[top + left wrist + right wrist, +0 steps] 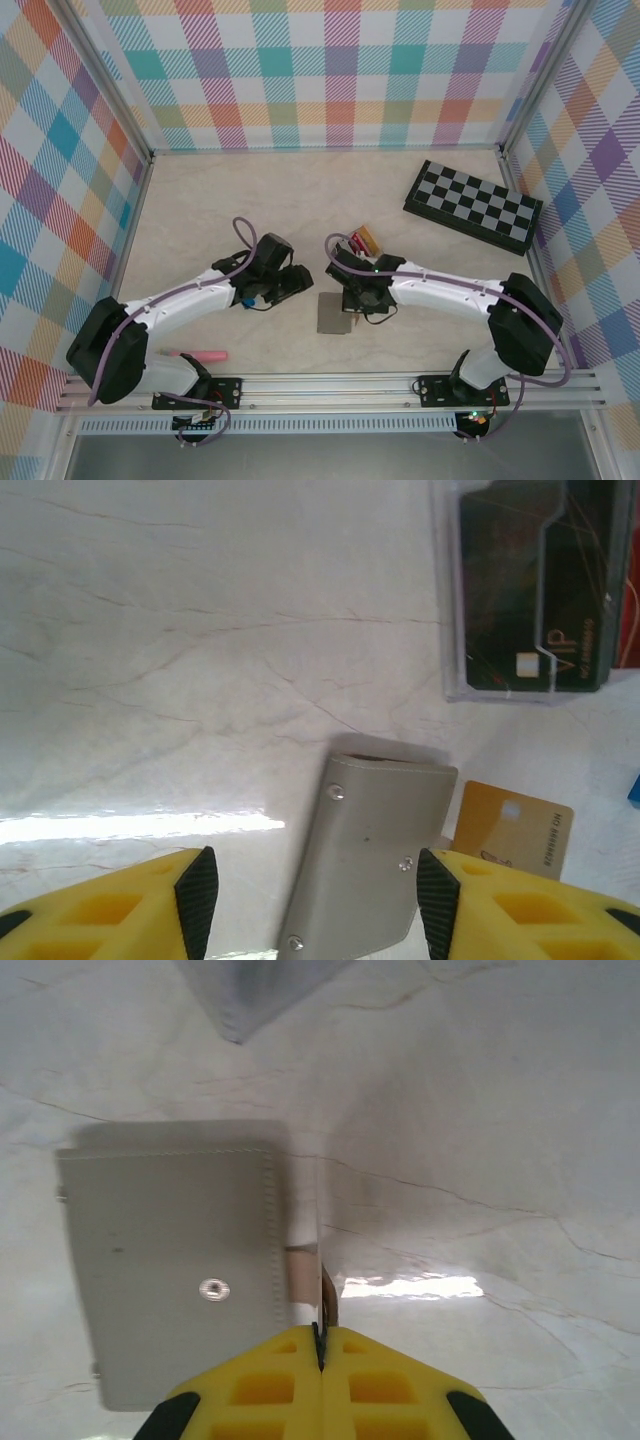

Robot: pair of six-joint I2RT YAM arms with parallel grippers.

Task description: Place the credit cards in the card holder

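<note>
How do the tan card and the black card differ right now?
Colour: tan card is gold-tan, black card is dark with VIP lettering. Place: tan card is out at the holder's edge, black card sits in the clear tray. Shared: same card shape.

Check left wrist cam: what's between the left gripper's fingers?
The grey card holder lies between the fingers of the open left gripper, seen in the left wrist view. A yellow-tan card shows beside it.
</note>
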